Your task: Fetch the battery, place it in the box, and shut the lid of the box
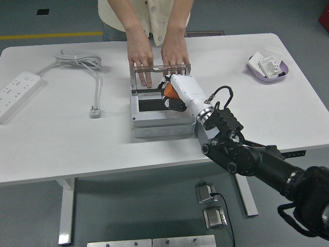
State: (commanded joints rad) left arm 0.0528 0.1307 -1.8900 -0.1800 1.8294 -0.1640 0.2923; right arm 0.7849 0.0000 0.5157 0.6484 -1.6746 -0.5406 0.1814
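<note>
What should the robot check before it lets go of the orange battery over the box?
1. Battery in the right hand: ok, fingers are closed on it.
2. Hand over the open box: ok, it is above the right end of the opening.
3. Lid out of the way: ok, the person's hands hold it up at the far side.
4. Space inside the box: cannot tell, the hand hides part of the dark inside.
5. Battery touching the box floor: cannot tell.
6. Left hand clear: ok, it is not in view.
</note>
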